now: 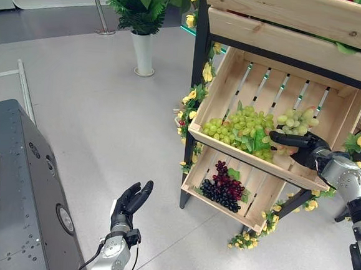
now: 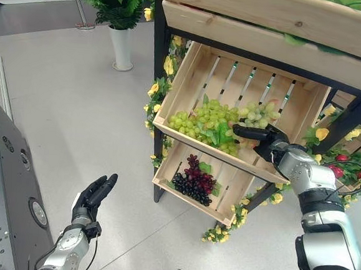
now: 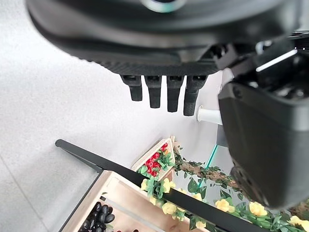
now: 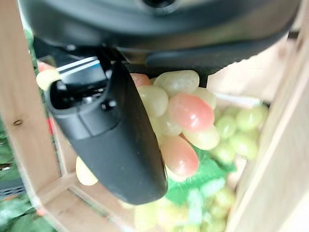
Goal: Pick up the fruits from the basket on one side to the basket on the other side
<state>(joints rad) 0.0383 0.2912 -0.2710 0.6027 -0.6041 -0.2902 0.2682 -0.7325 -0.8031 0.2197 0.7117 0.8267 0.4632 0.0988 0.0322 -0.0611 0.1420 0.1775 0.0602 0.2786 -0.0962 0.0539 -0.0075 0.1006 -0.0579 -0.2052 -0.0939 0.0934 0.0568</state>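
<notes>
Right hand (image 2: pixel 269 141) inside the upper crate (image 2: pixel 183 85), thumb against a pale grape bunch (image 4: pixel 178 108) lying at its palm; finger closure cannot be told. Left hand (image 1: pixel 129 203) relaxed, well apart.

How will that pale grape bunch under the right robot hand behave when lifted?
Likely floppy: the pale grape bunch is many loose round berries, so it may sag around the right robot hand. Probably fragile; berries could detach and roll into the upper crate.
</notes>
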